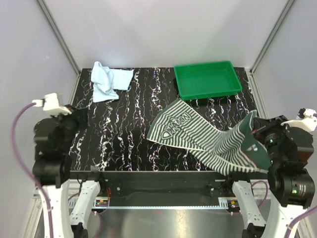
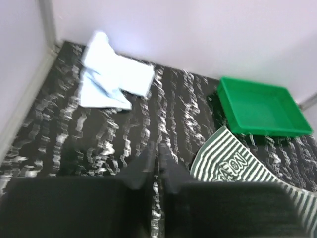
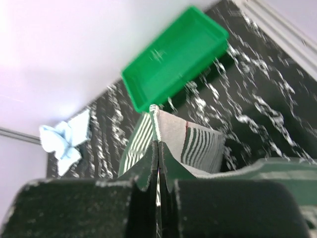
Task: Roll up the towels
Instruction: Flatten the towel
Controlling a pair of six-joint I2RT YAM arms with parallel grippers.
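Observation:
The green-and-white striped towel lies spread across the middle right of the table, its right end lifted off the surface. My right gripper is shut on that lifted edge; in the right wrist view the striped towel runs up from between the closed fingers. The pale blue towel lies crumpled at the far left, and shows in the left wrist view. My left gripper is shut and empty at the table's left edge, above bare table.
A green plastic tray stands at the back right, just beyond the striped towel. White walls and metal frame posts close in the black marbled table on three sides.

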